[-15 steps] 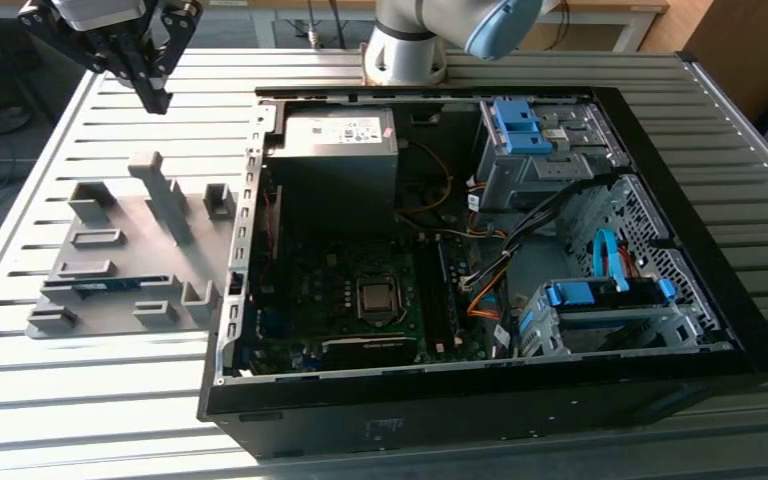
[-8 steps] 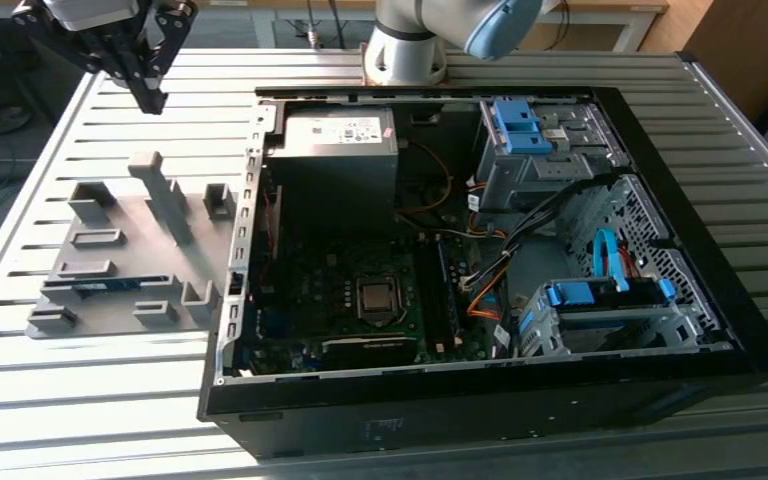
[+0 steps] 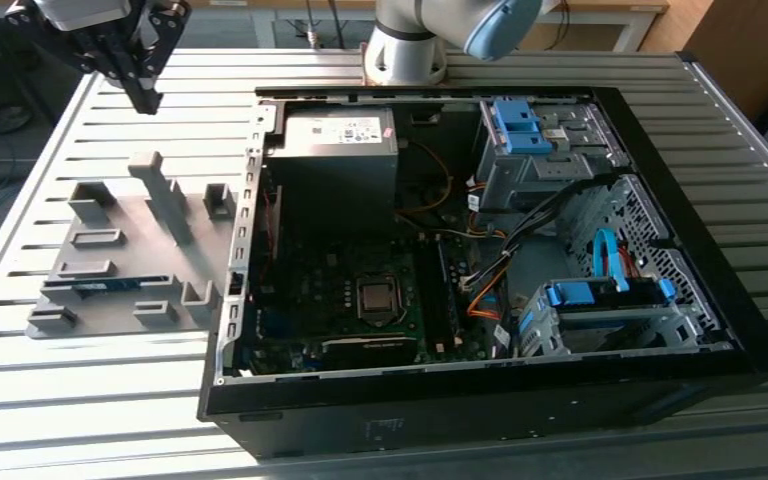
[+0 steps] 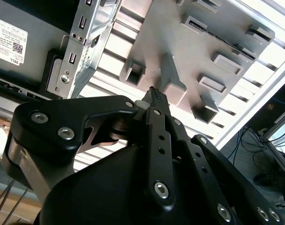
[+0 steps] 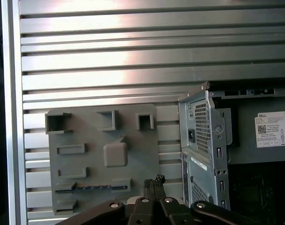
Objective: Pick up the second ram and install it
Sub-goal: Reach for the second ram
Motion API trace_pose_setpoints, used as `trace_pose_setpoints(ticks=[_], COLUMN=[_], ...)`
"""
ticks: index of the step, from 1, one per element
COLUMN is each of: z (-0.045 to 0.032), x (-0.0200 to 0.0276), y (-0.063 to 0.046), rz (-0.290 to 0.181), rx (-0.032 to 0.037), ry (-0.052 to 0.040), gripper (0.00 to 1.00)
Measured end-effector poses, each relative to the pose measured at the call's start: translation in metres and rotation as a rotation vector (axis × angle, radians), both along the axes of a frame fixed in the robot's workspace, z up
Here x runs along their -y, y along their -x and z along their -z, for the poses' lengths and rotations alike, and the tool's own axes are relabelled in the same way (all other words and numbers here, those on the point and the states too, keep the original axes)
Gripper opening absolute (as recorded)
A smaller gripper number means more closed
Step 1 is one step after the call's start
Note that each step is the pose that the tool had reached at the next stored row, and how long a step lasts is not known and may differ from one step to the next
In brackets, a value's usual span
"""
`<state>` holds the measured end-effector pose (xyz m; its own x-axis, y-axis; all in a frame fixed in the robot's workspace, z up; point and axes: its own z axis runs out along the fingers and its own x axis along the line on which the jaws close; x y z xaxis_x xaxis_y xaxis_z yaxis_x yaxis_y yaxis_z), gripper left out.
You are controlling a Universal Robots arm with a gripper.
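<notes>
Hand (image 3: 144, 98) high above grey tray (image 3: 124, 262), closed together, holding nothing. Second ram (image 5: 93, 187) lies in tray slot, well apart from hand. Risk: thin stick may tilt or slip if grasp off-centre

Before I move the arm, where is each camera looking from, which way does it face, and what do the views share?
Exterior view: off the arm, high up, looking down on the open computer case, grey tray and table; the arm base and gripper show.
First wrist view: on the arm, facing down at the tray holding the second ram; the gripper shows.
Second wrist view: behind the gripper, looking along its shut fingers toward the tray.
All three share the tray and gripper.
</notes>
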<state>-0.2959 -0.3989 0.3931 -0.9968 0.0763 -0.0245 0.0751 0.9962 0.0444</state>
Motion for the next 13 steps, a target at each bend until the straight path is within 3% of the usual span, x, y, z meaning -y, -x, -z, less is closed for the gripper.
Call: trace_pose_setpoints(ticks=[13], z=[0.0], x=[0.0], y=[0.0085], rz=[0.0], rx=[0.0], ry=[0.0], gripper=[0.11])
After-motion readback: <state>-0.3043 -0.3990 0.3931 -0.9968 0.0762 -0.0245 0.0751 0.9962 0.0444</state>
